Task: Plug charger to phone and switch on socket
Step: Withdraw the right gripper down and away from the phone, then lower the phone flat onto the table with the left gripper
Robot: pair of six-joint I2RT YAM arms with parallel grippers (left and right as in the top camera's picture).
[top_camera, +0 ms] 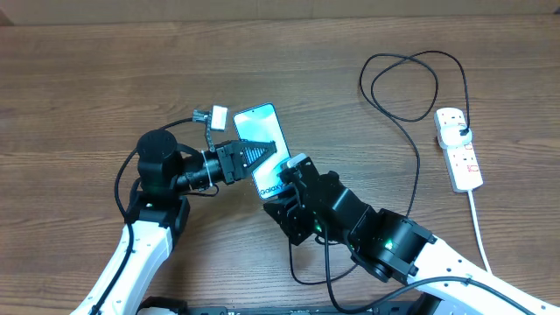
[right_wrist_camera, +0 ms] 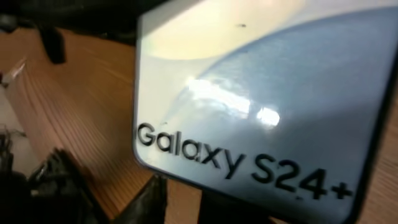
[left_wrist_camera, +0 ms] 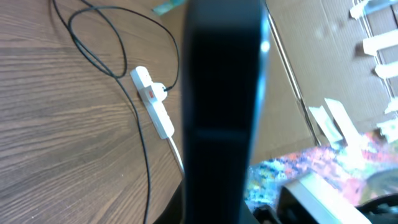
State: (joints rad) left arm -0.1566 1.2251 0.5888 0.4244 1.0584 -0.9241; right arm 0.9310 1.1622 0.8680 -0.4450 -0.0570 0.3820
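Jaws of the left gripper (top_camera: 262,153) are clenched on the phone (top_camera: 261,127) from its left edge. Right gripper (top_camera: 289,172) sits at the phone's near end, the nearer arm to that end; whether its jaws grasp anything cannot be told. The phone's long axis points away from the robot, above the table (top_camera: 87,79). The charger (top_camera: 411,157) trails right to the socket (top_camera: 461,149).
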